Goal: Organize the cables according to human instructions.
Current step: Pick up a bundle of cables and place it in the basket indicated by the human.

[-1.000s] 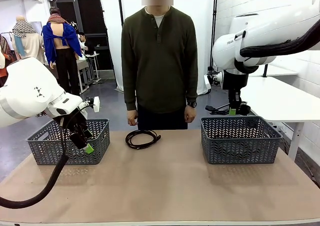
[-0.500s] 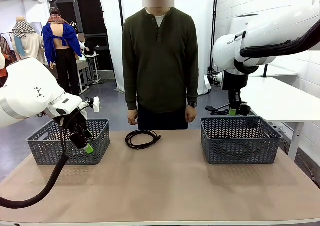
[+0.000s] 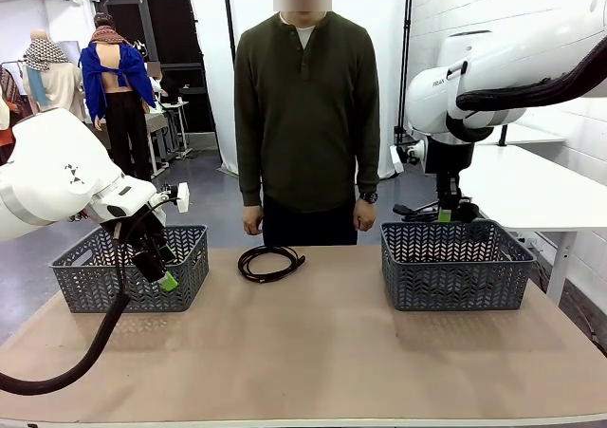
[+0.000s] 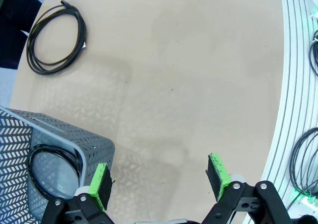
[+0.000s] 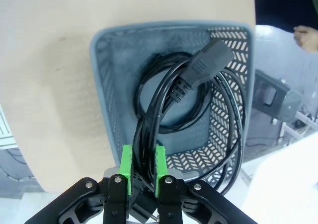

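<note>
One coiled black cable [image 3: 269, 262] lies on the table in front of the person; it is at the top left in the left wrist view [image 4: 82, 37]. My left gripper [image 3: 163, 276] [image 4: 159, 179] hangs open in front of the left basket [image 3: 133, 271], which holds another coiled cable [image 4: 31, 157]. My right gripper [image 3: 444, 214] [image 5: 141, 170] is shut on a thicker black cable [image 5: 164, 100] with a chunky plug [image 5: 206, 61]. Its coil dangles over the inside of the right basket [image 3: 455, 267] [image 5: 102, 85].
The person stands at the far edge, hands [image 3: 251, 222] down at their sides. The two grey baskets sit at the left and right of the brown table [image 3: 313, 352]. A white side table [image 3: 541, 195] stands behind the right basket.
My right arm has shifted slightly right and down over the right basket with the cable. The left arm and the cable on the table have not moved.
</note>
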Controlling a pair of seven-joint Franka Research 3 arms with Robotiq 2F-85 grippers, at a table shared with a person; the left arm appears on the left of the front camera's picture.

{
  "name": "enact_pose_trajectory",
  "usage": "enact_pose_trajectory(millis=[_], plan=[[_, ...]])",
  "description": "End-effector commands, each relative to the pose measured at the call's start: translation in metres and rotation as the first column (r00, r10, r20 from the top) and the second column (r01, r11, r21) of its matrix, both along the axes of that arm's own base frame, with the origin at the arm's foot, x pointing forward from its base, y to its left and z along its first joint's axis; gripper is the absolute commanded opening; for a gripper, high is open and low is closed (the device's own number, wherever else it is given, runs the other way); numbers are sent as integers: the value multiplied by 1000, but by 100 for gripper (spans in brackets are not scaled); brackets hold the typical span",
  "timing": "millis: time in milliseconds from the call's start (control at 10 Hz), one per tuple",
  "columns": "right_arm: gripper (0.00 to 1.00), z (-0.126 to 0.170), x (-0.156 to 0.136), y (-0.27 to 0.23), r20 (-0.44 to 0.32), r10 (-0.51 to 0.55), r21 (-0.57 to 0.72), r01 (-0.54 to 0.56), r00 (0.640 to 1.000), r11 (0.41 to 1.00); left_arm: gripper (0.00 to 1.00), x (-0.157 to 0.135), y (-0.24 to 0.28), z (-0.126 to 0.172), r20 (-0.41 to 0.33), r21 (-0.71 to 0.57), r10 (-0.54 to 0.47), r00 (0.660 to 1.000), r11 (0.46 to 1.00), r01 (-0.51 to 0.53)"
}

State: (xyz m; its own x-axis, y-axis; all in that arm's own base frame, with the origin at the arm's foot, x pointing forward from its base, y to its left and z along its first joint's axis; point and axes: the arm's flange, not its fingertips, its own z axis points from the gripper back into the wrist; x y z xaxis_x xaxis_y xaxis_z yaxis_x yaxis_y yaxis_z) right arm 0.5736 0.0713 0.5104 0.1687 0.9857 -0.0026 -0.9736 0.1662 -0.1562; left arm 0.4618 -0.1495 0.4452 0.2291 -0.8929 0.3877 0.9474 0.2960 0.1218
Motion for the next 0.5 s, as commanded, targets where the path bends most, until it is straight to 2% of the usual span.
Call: enact_pose_trajectory(millis=[0,400], plan=[[0,-4,9,-17,-20,15,20,-15,1000,1000,100,0,0,3,-8,2,-1,1000,1000,1],[0,-19,17,-30,24,75,16,-75,997,997,100,0,0,3,-8,2,-1,1000,1000,1]])
